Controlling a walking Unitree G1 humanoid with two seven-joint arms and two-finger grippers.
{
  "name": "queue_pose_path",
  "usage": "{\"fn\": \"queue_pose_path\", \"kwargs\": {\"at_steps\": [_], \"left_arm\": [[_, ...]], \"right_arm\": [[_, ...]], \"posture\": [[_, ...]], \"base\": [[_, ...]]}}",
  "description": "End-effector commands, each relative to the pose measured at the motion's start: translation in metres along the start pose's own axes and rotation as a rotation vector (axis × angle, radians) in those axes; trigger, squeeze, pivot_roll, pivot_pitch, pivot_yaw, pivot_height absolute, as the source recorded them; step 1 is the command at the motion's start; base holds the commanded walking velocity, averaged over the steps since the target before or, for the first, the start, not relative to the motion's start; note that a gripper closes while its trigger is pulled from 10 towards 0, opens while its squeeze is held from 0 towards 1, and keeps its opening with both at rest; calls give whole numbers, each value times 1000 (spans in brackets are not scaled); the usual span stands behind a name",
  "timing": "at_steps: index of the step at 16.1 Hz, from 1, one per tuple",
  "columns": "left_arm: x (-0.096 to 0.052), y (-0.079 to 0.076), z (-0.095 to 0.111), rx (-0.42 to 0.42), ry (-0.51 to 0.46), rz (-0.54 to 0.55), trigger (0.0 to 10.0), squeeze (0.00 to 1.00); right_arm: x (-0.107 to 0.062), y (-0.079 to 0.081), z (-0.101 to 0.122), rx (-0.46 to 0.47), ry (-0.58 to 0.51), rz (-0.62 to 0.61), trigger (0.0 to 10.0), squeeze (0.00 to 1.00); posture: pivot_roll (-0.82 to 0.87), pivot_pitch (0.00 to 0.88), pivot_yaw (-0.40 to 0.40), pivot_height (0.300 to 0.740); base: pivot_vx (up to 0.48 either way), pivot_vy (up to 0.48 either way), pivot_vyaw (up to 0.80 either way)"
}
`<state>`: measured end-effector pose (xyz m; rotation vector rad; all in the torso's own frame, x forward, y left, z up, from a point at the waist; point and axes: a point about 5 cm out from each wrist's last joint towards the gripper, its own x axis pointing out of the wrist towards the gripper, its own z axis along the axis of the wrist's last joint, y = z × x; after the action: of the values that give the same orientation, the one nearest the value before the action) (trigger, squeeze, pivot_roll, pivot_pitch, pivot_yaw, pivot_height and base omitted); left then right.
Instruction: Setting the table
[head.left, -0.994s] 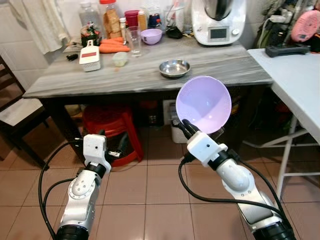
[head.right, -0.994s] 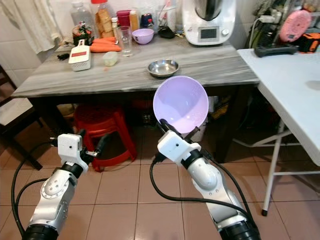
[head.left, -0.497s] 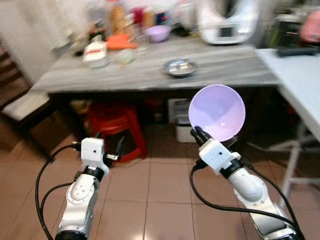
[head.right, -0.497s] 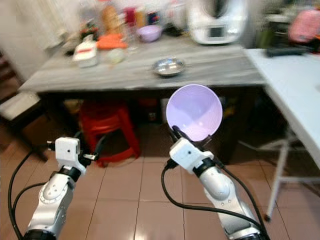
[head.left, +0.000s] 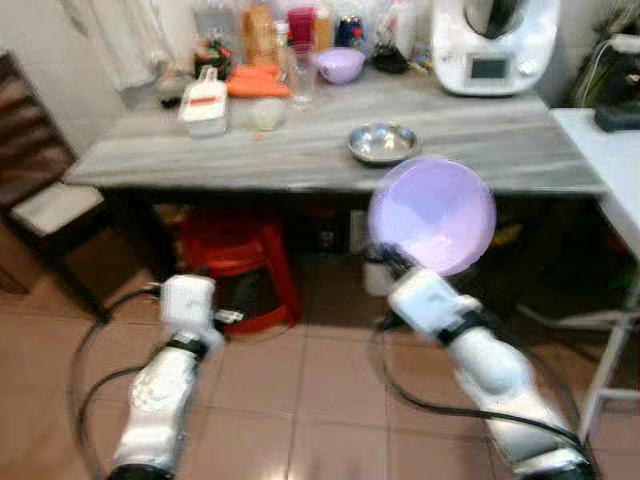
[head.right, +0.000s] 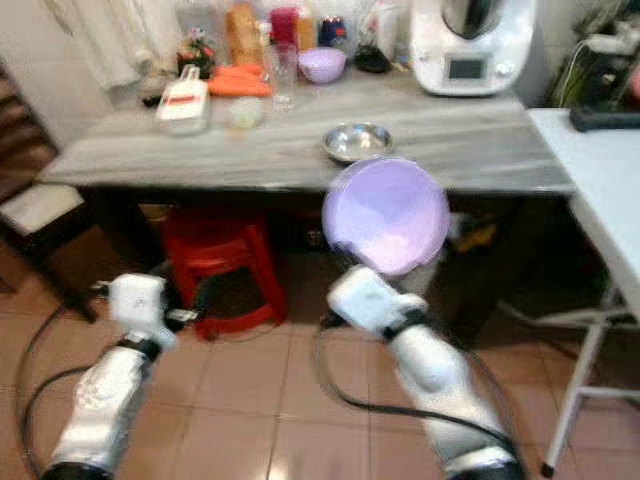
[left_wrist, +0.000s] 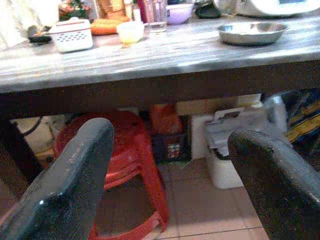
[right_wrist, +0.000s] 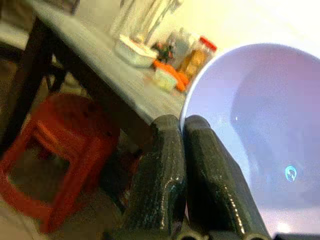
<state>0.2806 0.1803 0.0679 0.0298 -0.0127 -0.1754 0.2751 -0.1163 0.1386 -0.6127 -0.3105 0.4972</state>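
While pinched at its rim by the right tool (head.left: 400, 272), round lilac plastic bowl (head.left: 432, 216) held up, short of grey marble bench (head.left: 300, 150); left tool (left_wrist: 165, 185) wide, empty.

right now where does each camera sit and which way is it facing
Left and right eye views: on the head, looking forward and down at the grey table; both silver arms show, the right gripper holding a lilac bowl.
Left wrist view: along the open left gripper toward the red stool.
Right wrist view: along the shut jaws at the bowl's rim.
All share the table.
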Motion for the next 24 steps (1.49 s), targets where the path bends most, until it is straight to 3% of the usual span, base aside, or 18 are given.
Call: {"fn": "queue_pose_path", "kwargs": {"at_steps": [1,13,20,24], "left_arm": [[4,-4,5,0,-21,-13,10000,0],[9,-10,9,-12,-34,-36,10000,0],[10,-12,10,-18,-38,-50,10000,0],[9,-13,9,-23,-37,-55,10000,0]], "right_arm": [[-2,-7,0,-18,0,-12,10000,0],[0,-9,0,-25,-5,-13,10000,0],[4,-14,-1,-18,6,-31,10000,0],[5,-11,-1,-11,1,-23,10000,0]], "posture": [[-64,0,94,740],[-71,0,96,740],[-67,0,97,740],[-65,0,96,740]], "base": [[345,0,0],[351,0,349],[355,0,0],[361,0,-559]]}}
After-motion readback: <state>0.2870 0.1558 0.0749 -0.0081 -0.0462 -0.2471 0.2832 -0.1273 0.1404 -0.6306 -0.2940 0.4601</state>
